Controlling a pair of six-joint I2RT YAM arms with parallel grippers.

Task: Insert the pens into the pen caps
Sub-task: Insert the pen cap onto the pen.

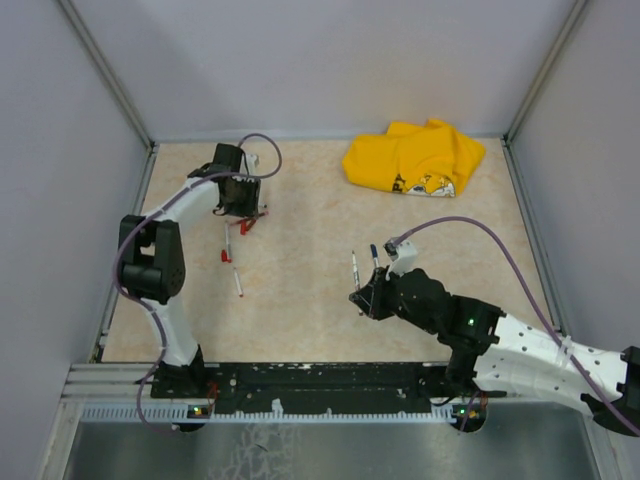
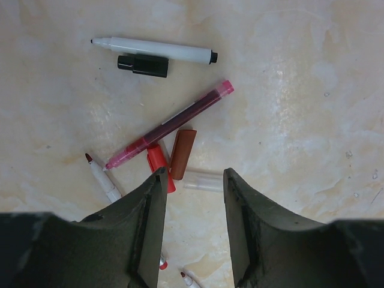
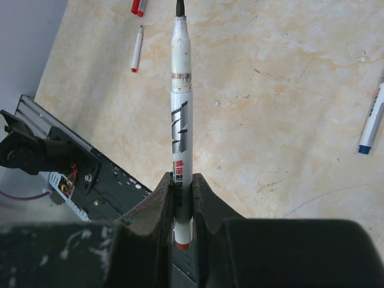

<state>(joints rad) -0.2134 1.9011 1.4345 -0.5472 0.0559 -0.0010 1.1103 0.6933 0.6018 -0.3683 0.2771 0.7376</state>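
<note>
Table (image 1: 320, 300): beige marbled top, grey walls at left, far and right

Yellow cloth (image 1: 415, 158): crumpled at far right, well apart from both arms

Left gripper (image 1: 238, 192) (image 2: 193, 177): far left of the table, pointing down over a cluster of pens and caps. Jaws wide apart, nothing between them, no contact with any item visible

Right gripper (image 1: 362, 298) (image 3: 182, 183): near side, right of centre. Jaws narrow, clamped on the lower barrel of the held pen (image 3: 181, 120) (image 1: 354, 268). This pen has a white barrel with an uncapped black tip pointing away from the claw and an orange-red end behind the fingers

Blue-ended pen (image 1: 375, 256) (image 3: 372, 123): on the table just right of the held pen

Under the left gripper, in the left wrist view:
- red translucent pen (image 2: 171, 124), lying diagonally
- black-tipped pen (image 2: 153, 49), white, uncapped, apart from the red one
- red-tipped pen (image 2: 102, 178), partly hidden by a finger
- black cap (image 2: 143, 65), just beside the black-tipped pen
- brown cap (image 2: 182, 154) and red cap (image 2: 157, 157), side by side just beside the red translucent pen
- clear cap (image 2: 203, 180), directly between the open fingertips
</note>
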